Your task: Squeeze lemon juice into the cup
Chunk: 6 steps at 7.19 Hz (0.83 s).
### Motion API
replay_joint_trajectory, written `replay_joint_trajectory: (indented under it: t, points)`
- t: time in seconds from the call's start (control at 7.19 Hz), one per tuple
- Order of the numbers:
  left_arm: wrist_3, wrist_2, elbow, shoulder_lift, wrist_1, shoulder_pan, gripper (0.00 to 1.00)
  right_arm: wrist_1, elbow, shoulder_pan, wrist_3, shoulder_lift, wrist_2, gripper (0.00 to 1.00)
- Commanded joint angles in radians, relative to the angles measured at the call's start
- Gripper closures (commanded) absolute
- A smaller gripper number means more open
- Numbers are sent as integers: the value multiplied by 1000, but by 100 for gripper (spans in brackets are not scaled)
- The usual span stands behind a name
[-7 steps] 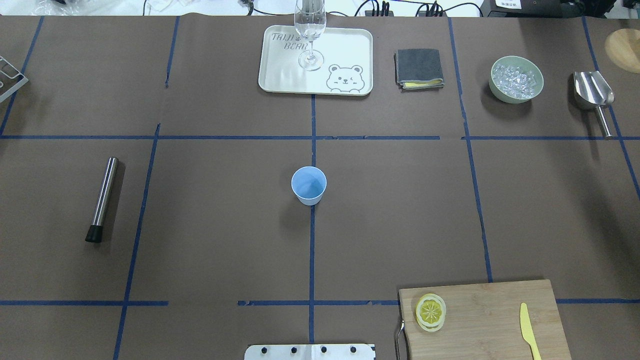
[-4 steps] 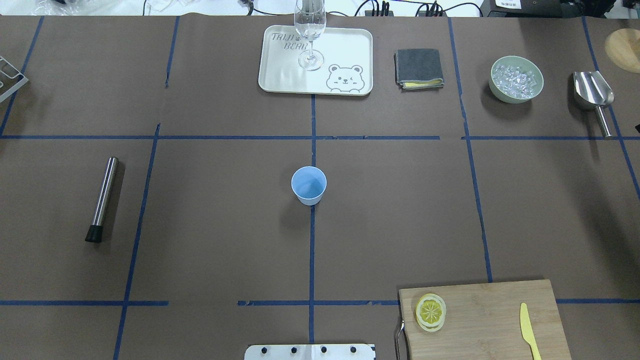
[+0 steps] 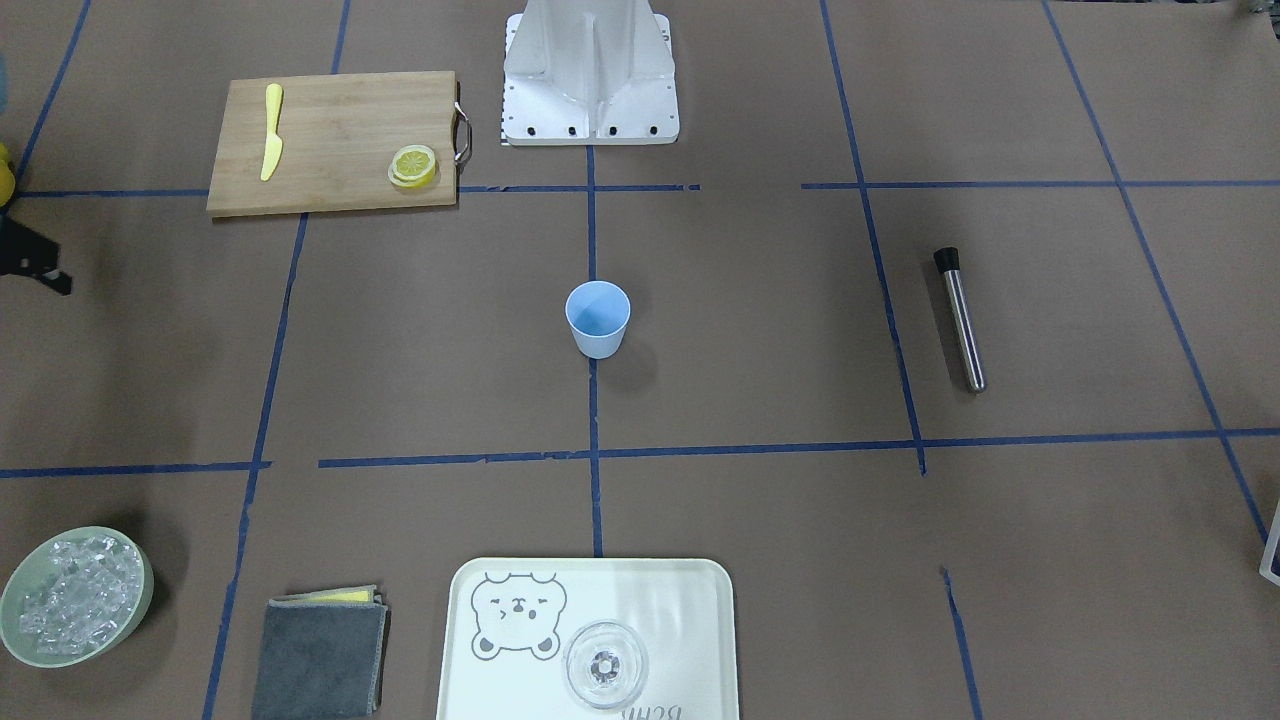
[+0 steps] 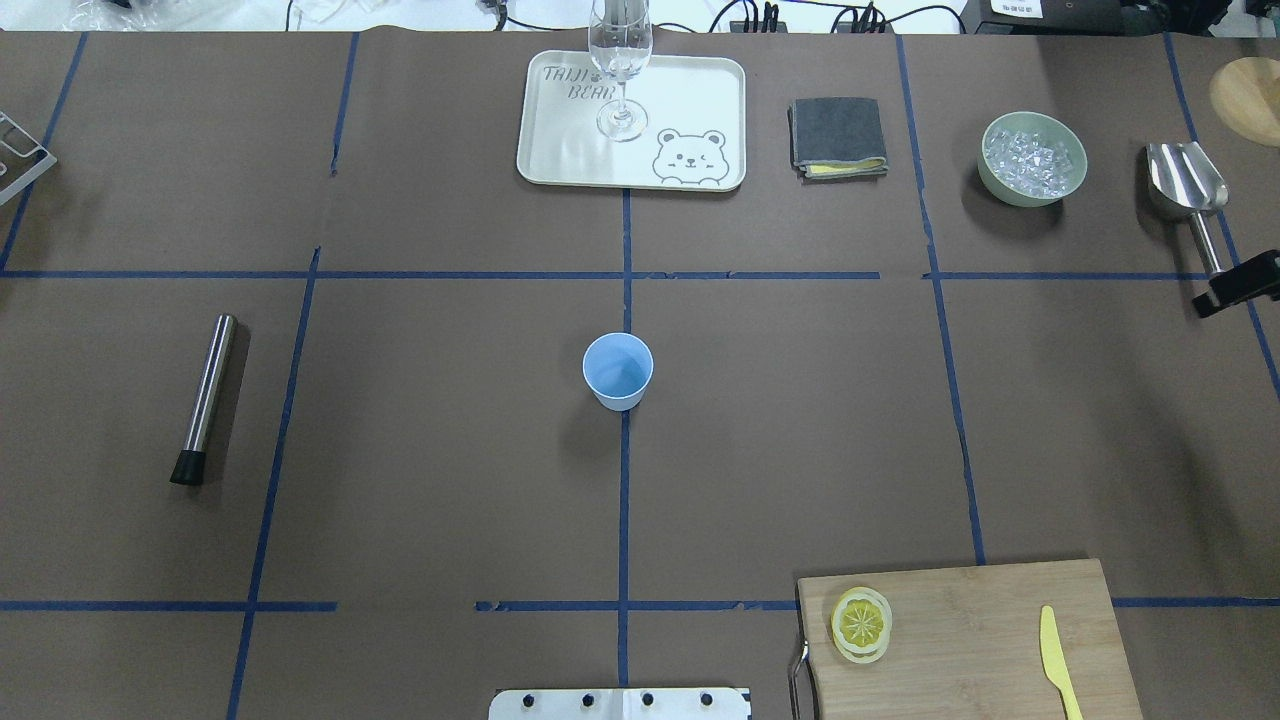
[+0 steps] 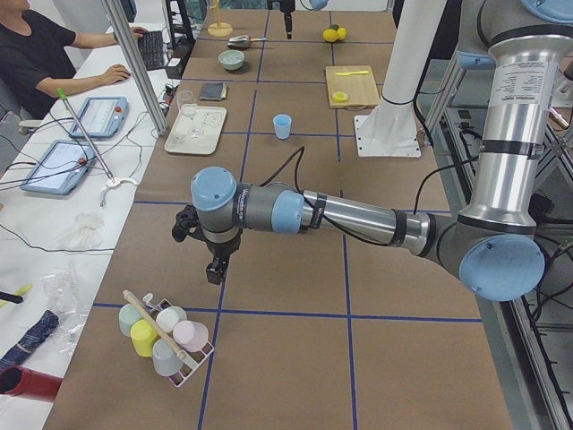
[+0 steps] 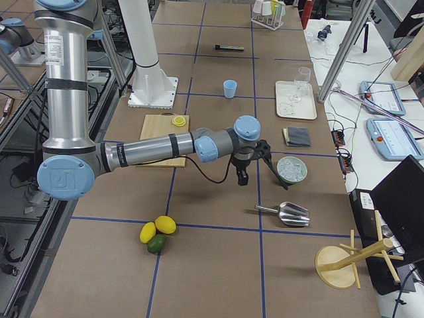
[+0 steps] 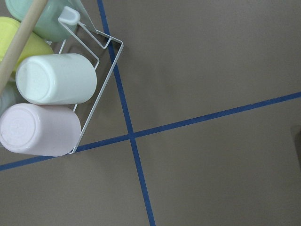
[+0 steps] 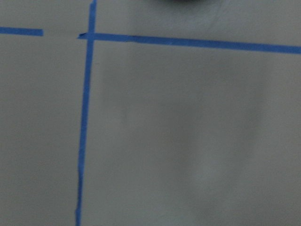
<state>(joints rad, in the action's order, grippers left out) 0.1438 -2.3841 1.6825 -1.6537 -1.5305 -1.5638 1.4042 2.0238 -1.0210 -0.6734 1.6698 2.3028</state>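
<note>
The lemon slice (image 4: 861, 623) lies flat on the left end of a wooden cutting board (image 4: 980, 630), near the table's front right; it also shows in the front view (image 3: 413, 165). The light-blue cup (image 4: 618, 368) stands upright at the table's centre, also in the front view (image 3: 598, 315). My right gripper (image 4: 1238, 284) pokes in at the overhead view's right edge, by the scoop's handle, far from the slice and the cup; in the right side view (image 6: 255, 175) its fingers stand apart and hold nothing. My left gripper (image 5: 212, 269) hovers near a cup rack; I cannot tell its state.
A yellow plastic knife (image 4: 1055, 655) lies on the board. At the back are a tray (image 4: 680, 90) with a stemmed glass (image 4: 621, 60), a folded cloth (image 4: 838, 137), a green bowl of ice (image 4: 1033, 158) and a metal scoop (image 4: 1188, 185). A muddler (image 4: 205, 398) lies left.
My right gripper has come into the overhead view from the right edge, beside the scoop's handle. The cup, lemon slice and other things have not moved.
</note>
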Motion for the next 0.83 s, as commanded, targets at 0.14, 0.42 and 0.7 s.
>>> replay_joint_trajectory:
  t: [0.14, 0.42, 0.7]
  points:
    - [-1, 2, -3, 0, -26, 2, 0, -68, 240, 589, -634, 19, -496, 0]
    - [-1, 2, -4, 0, -40, 2, 0, -67, 254, 757, -795, 5, -572, 2]
    - [-1, 2, -4, 0, -40, 2, 0, -60, 225, 929, -1021, -37, -765, 7]
